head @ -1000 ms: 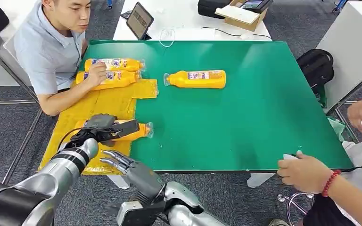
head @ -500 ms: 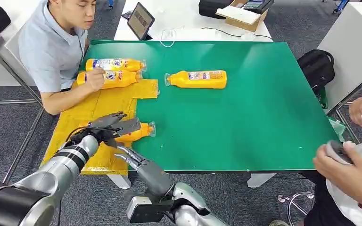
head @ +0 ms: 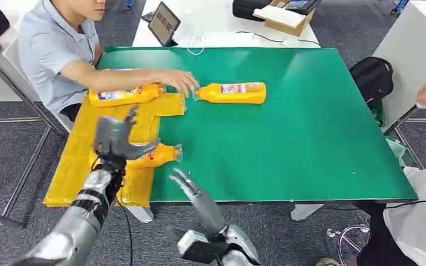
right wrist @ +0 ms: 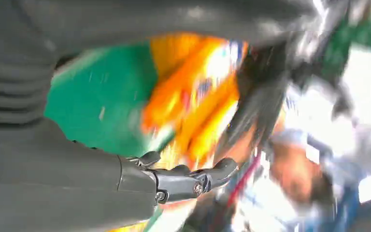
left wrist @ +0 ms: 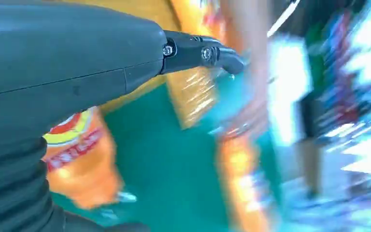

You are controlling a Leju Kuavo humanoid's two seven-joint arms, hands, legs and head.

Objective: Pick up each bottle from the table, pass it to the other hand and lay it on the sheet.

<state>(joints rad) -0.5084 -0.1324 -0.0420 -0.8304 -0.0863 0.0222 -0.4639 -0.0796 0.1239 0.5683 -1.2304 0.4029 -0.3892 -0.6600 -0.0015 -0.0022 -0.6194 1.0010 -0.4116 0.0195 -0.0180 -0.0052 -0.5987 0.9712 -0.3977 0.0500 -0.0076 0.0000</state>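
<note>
Left hand (head: 115,138) lifted off orange plastic bottle (head: 154,155), fingers now spread, holding nothing. Bottle lies lower left on yellow sheet (head: 75,166), cap end over green table (head: 288,144). Right hand (head: 191,191) raised at bottom centre, fingers extended, holding nothing. Person's hand (head: 180,82) moved to orange bottle at upper centre (head: 233,92).

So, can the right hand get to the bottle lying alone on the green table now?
Probably not yet. The right hand is open at the near edge, the bottle lies further in, and a person's hand is at its cap.
</note>
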